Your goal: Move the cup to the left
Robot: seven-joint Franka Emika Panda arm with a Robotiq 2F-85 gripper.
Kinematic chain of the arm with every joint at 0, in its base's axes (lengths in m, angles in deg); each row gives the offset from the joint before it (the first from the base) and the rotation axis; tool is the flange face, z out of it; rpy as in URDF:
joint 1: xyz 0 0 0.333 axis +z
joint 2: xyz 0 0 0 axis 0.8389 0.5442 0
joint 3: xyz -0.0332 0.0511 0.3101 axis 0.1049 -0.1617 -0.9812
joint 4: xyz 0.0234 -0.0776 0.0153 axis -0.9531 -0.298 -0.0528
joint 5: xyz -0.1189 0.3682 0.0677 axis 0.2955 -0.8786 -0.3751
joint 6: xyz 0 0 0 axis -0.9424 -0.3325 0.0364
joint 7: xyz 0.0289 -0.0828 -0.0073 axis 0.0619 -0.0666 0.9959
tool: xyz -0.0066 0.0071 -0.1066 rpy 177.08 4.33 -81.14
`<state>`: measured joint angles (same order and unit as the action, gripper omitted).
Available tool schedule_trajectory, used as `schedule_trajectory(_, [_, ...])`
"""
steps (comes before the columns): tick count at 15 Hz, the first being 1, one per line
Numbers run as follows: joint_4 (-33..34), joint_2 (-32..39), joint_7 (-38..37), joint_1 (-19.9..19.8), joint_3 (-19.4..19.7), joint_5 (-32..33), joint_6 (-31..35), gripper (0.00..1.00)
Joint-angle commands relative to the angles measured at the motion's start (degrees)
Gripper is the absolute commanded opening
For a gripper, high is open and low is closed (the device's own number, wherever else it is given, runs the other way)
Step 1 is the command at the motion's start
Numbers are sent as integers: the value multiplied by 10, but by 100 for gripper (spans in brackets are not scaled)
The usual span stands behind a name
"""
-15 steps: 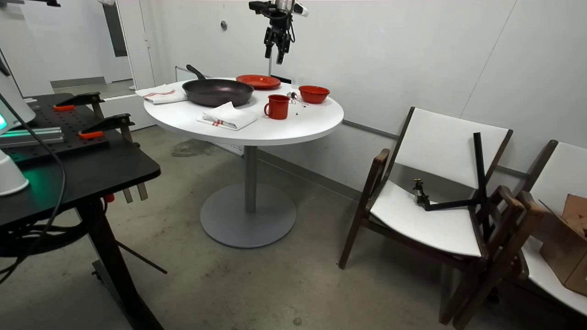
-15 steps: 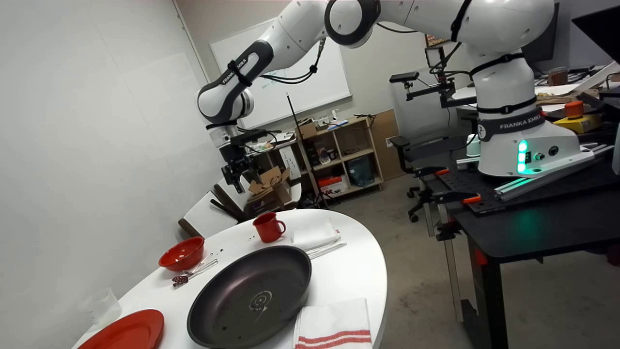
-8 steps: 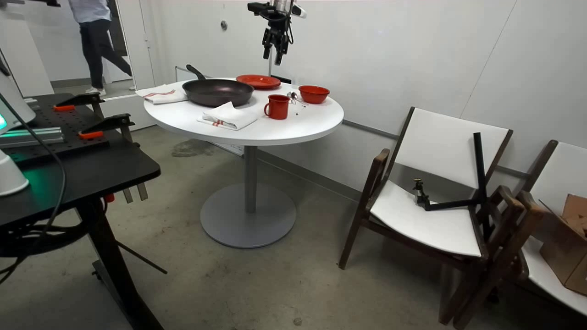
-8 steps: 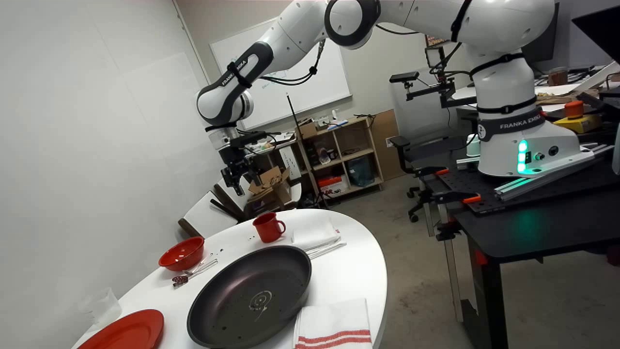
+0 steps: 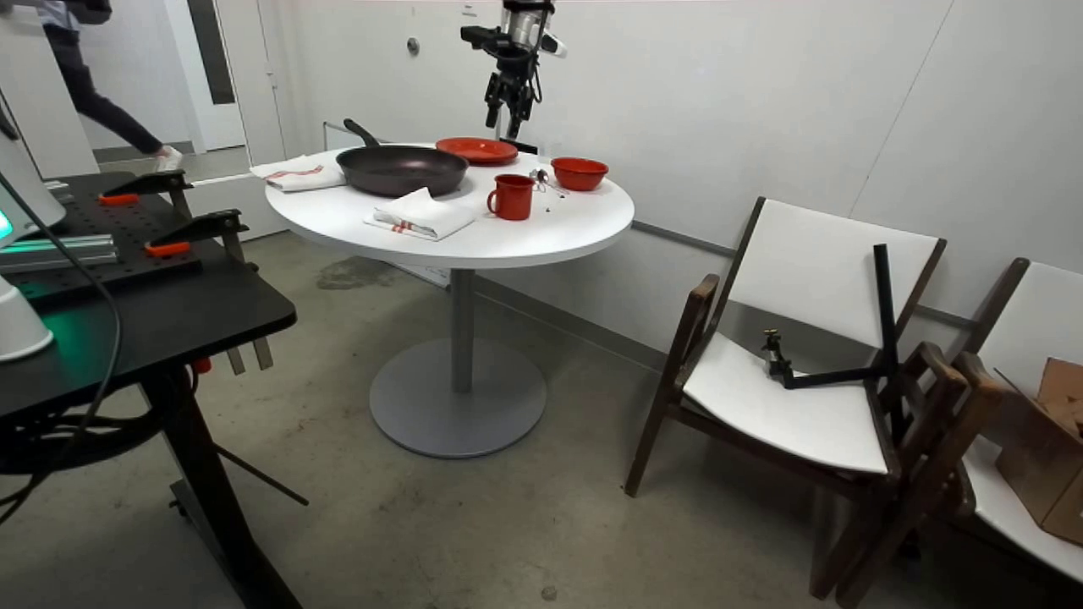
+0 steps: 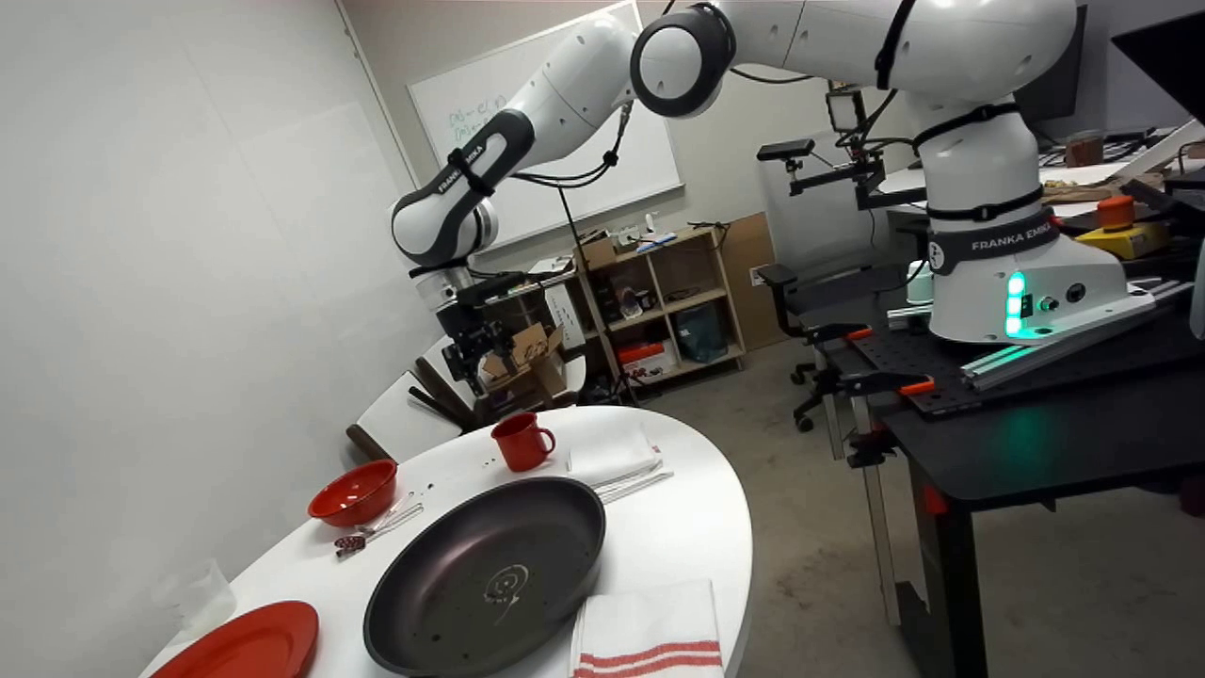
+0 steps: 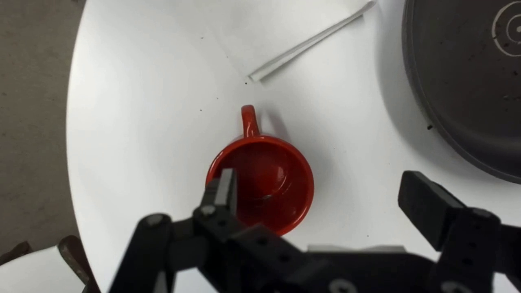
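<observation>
The cup is a small red mug [image 5: 514, 198] standing upright on the white round table [image 5: 584, 228]. It also shows in an exterior view [image 6: 522, 442], its handle on the right side there. In the wrist view I look down into the cup [image 7: 268, 179], its handle pointing up in the picture. My gripper [image 7: 318, 179] is open and empty. In the wrist view the left finger overlaps the cup's left rim and the right finger is over bare table. In both exterior views the gripper [image 5: 503, 127] hangs above table height, apart from the cup; it also shows here [image 6: 493, 375].
A black frying pan [image 6: 490, 574] lies beside the cup. A folded white cloth [image 5: 423, 215] lies near the handle, and another cloth [image 6: 650, 626] by the pan. A red bowl [image 5: 579, 173], metal utensils [image 6: 377, 532] and a red plate [image 5: 476, 150] are on the table.
The gripper has moved down a little, and slightly to the right in the exterior view that shows the whole arm. The cup has not moved. A person walks past in the background.
</observation>
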<state>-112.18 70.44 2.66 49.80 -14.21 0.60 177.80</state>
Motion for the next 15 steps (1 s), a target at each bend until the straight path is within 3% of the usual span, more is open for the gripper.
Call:
schedule_trajectory(1, [79, 53, 7, 3, 0, 2, -26, 100])
schedule_trajectory(15, [227, 169, 63, 5, -3, 21, -96, 100])
